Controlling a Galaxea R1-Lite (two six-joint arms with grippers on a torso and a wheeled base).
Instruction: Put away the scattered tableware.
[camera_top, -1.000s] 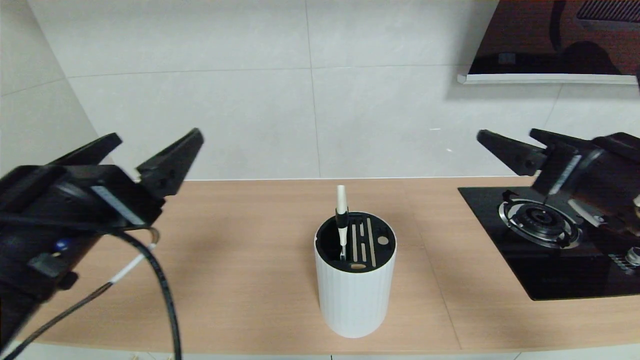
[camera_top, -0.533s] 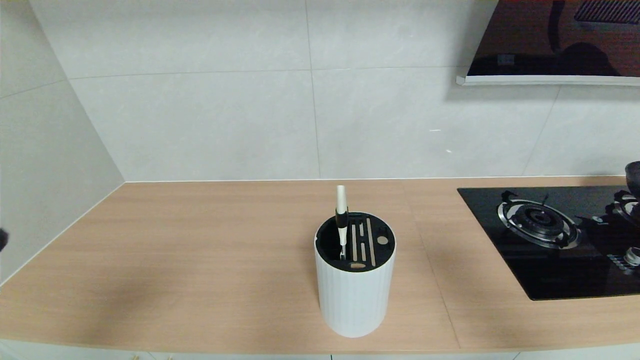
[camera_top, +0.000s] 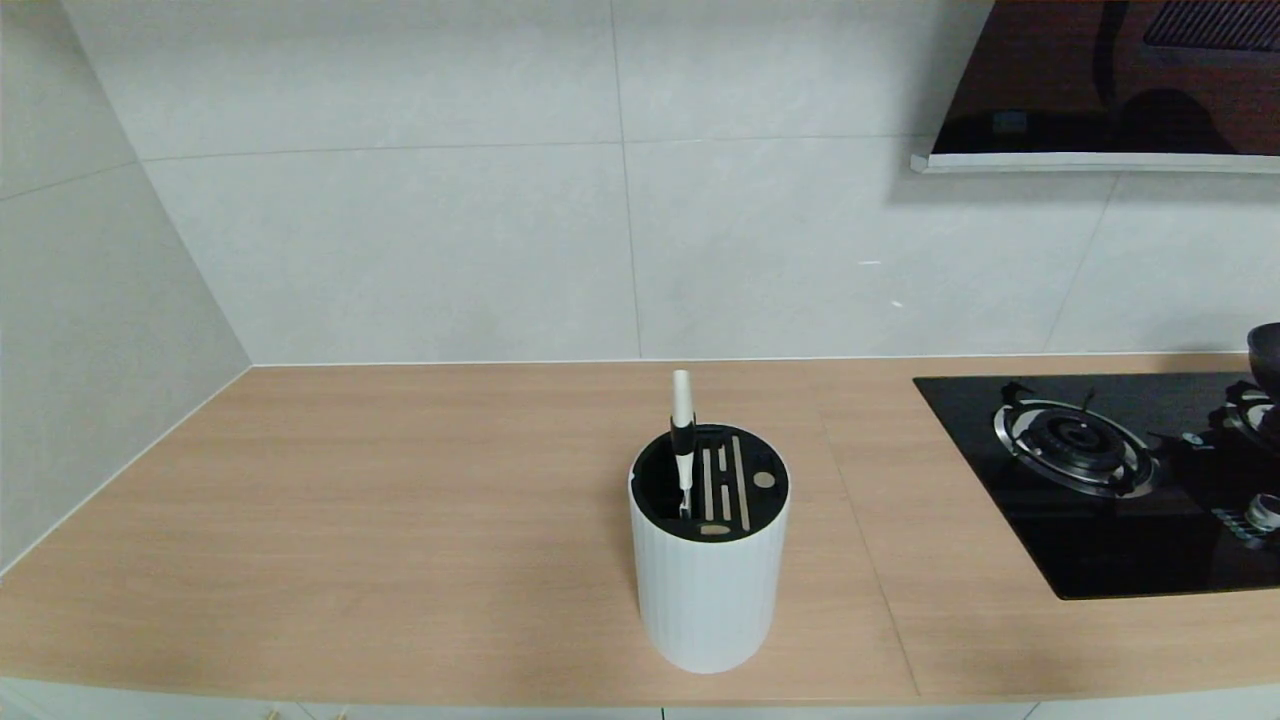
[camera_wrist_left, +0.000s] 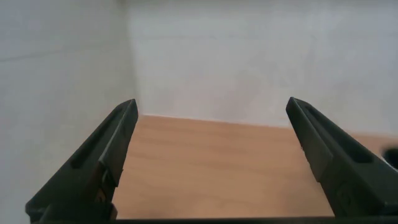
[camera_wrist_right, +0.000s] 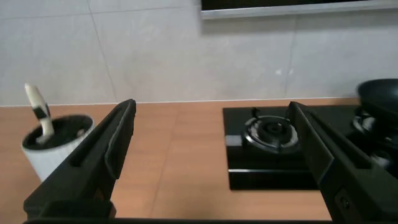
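Black and bare, the left hand (camera_wrist_left: 211, 104) hangs with its two fingers spread wide and nothing between them, facing the pale wooden bench (camera_wrist_left: 211, 168) where it meets the tiled corner. The right hand (camera_wrist_right: 211, 106) is parted just as wide and equally empty, aimed at the back wall between the white ribbed holder (camera_wrist_right: 53, 155) and the black gas hob (camera_wrist_right: 273, 155).

At the middle of the bench (camera_top: 400, 500), the holder (camera_top: 708, 590) stands upright near the front edge, its black top cut with slots. One utensil (camera_top: 682, 420) is already lodged in the open compartment on the robot's left side of that top, its long axis near vertical, cream handle up and a black band below it.

From the right hand, the holder lies ahead and toward the robot's left, with the hob (camera_top: 1100, 500) on the opposite side. Which arm is nearer cannot be judged with any confidence, though the right wrist camera has the fuller sight of the holder. With the utensil standing in the holder, the putting-away looks finished or close to it.

A dark pan (camera_top: 1265, 350) sits at the hob's far edge beneath a glossy extractor hood (camera_top: 1100, 80). No brand, label or writing can be read on any of it.
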